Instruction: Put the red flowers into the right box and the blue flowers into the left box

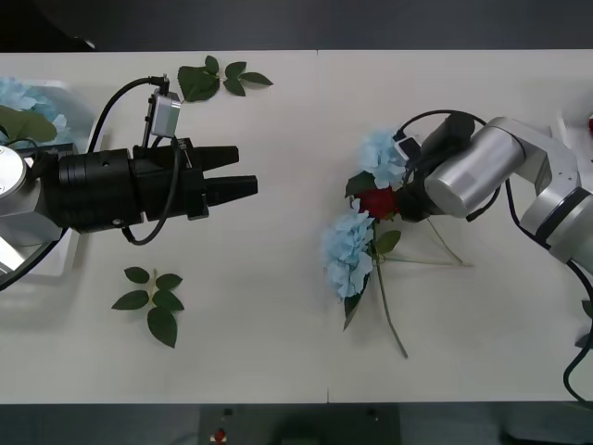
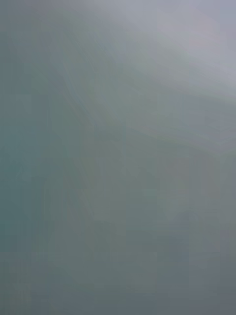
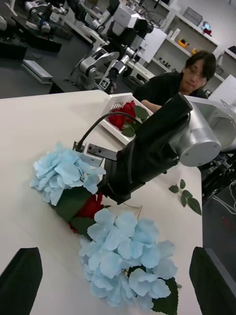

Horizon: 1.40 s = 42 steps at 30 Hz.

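The right hand (image 1: 394, 202) is pressed down on the last red rose (image 1: 377, 201), which lies on the desk (image 1: 278, 352) between two blue flowers (image 1: 349, 252); I cannot tell if its fingers are apart or together. To do it well, it should catch only the rose, lift straight up so the blue petals do not follow, then carry it to the right box (image 3: 114, 104). The left hand (image 1: 243, 174) waits open above the desk.

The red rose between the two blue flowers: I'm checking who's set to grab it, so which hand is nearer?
Right. The right hand is down at the red rose, its fingers hidden among the blooms. The left hand hovers open over bare table, well off toward the robot's left.
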Tool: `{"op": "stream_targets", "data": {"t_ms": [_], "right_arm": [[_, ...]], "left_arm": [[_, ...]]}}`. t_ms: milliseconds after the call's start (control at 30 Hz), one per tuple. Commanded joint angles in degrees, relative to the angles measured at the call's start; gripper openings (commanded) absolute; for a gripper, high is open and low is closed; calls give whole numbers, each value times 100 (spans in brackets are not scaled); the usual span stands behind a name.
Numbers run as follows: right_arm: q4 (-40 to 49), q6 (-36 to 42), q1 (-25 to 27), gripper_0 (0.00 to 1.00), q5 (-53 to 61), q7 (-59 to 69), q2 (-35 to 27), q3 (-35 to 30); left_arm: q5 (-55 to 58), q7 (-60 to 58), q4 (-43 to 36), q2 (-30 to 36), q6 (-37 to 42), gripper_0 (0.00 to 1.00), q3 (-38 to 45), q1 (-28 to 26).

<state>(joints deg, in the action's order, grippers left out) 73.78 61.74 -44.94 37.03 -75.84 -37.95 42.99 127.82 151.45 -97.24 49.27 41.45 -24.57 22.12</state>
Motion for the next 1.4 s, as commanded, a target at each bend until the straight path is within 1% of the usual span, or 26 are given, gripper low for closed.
{"op": "stream_targets", "data": {"t_ms": [33, 100, 133, 167, 200, 333, 500, 567, 600, 633, 667, 700, 800, 967, 1100, 1300, 1400], "right_arm": [[84, -4, -58, 0, 727, -203, -327, -695], [101, -4, -58, 0, 1175, -511, -520, -1003], [101, -4, -58, 0, 1659, -792, -696, -1301], [101, -4, -58, 0, 1861, -906, -766, -1416], [101, 23, -58, 0, 2353, -1170, -951, -1662], [119, 14, -58, 0, 3504, -1917, -1346, -2136], [119, -56, -15, 0, 5376, -2910, -1716, -2497], [119, -56, 3, 0, 5939, -3411, -1777, -2593], [119, -56, 21, 0, 6405, -3780, -1803, -2637], [119, -56, 21, 0, 6642, -3982, -1803, -2646], [119, -65, 21, 0, 6800, -4114, -1795, -2646], [119, -92, 21, 0, 7090, -4396, -1751, -2646], [128, -241, 21, 0, 7539, -4958, -1540, -2655], [189, -399, 12, 0, 7899, -5591, -1136, -2708], [356, -408, 21, 0, 7996, -5635, -793, -2716], [462, -373, 12, 0, 8022, -5573, -318, -2716], [488, -390, -23, 0, 8040, -5529, -90, -2716]], "left_arm": [[15, -134, -76, 47, -58, 87, 31, -41], [15, -134, -76, 47, -58, 87, 31, -41], [15, -134, -76, 47, -49, 87, 31, -41], [15, -134, -76, 47, -58, 87, 22, -41], [15, -134, -67, 47, -58, 87, 22, -41], [15, -134, -67, 47, -49, 87, 22, -50], [15, -125, -58, -23, -58, 87, 5, -41], [15, -125, -14, -120, -58, 87, -4, -50], [15, -107, 38, -260, -49, 87, -13, -85], [15, -107, 73, -366, -49, 87, -13, -111], [15, -98, 100, -445, -49, 89, -13, -129], [15, -72, 161, -612, -49, 94, -4, -182], [15, -11, 267, -928, -58, 98, -4, -243], [6, 86, 302, -1359, -102, 100, -4, -375], [-64, 156, 337, -1755, -216, 100, -4, -375], [-785, 200, 407, -2273, -409, 100, 154, -349], [-1058, 200, 504, -2467, -533, 100, 154, -252]]}}
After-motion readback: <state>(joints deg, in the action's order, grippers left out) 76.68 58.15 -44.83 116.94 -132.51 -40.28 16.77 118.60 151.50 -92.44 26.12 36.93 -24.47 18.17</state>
